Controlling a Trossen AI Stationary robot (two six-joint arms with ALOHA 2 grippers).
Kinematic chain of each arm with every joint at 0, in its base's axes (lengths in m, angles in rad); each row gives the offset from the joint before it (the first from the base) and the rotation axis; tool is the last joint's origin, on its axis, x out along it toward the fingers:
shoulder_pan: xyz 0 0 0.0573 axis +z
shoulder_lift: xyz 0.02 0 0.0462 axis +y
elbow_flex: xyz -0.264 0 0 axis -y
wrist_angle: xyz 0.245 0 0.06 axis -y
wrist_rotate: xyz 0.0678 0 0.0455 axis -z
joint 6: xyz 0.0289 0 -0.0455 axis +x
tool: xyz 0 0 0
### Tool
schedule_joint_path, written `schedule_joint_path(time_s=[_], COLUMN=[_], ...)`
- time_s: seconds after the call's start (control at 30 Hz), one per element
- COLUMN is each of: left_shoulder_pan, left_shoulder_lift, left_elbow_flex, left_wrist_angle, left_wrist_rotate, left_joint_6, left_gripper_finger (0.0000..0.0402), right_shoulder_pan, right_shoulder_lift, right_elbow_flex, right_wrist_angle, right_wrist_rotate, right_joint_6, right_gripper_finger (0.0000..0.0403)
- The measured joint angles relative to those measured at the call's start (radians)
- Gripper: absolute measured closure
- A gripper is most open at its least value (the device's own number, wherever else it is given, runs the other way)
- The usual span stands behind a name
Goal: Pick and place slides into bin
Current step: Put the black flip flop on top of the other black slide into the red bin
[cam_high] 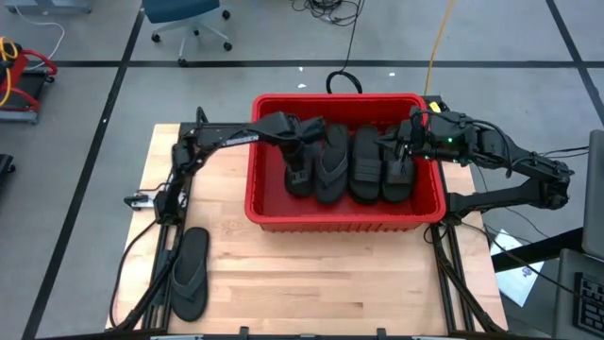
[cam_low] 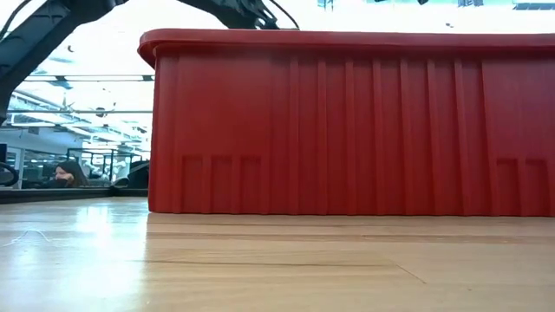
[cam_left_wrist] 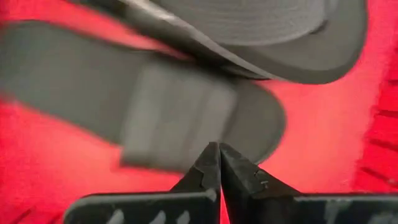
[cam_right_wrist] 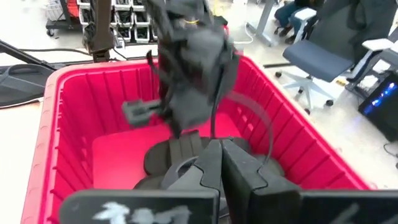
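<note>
While both arms reach over the bin (cam_high: 283, 213), we see four slides lying side by side on its floor, toes toward the near wall. The left gripper (cam_high: 297, 142) hangs above the leftmost slide (cam_high: 299, 178), a band-strap one. In the left wrist view its fingers (cam_left_wrist: 205, 174) are pressed tip to tip with nothing between them, and just beyond them lies that slide's ribbed band (cam_left_wrist: 177, 121), with the thong slide (cam_left_wrist: 261, 31) overlapping its edge. That thong slide (cam_high: 330, 162) is second from the left in the high view, touching its neighbours. Next come two more band-strap slides (cam_high: 366, 165), the rightmost (cam_high: 400, 175) under the right gripper (cam_high: 404, 142), which hovers at the bin's right far corner.

From the right wrist we look across the bin (cam_right_wrist: 56, 124) toward the left arm (cam_right_wrist: 193, 56); the right fingers (cam_right_wrist: 245, 171) are clenched together, gripping nothing, above a slide (cam_right_wrist: 180, 152) on the red floor.

One thong slide (cam_high: 189, 272) lies outside the bin on the table (cam_high: 321, 274), near the front left corner, well apart from the bin. The low view shows only the bin's ribbed red wall (cam_low: 347, 121) standing on the tabletop, so we cannot see inside from there.
</note>
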Motion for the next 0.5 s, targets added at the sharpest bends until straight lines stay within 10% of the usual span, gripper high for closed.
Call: schedule_joint_path(time_s=[0.23, 0.5], left_shoulder_pan=[0.027, -0.001], left_shoulder_lift=[-0.250, -0.596], left_elbow_flex=[0.000, 0.002], left_wrist_angle=[-0.051, -0.062], left_wrist_rotate=[-0.077, 0.227], left_joint_6=[0.015, 0.003], left_gripper_finger=[0.0399, 0.0400], right_shoulder_pan=[0.000, 0.000], right_shoulder_lift=[-0.005, -0.005], right_elbow_flex=[0.000, 0.000], right_wrist_angle=[-0.038, 0.014], right_wrist_rotate=[-0.001, -0.002], right_joint_6=[-0.042, -0.190], right_gripper_finger=[0.0403, 0.0403])
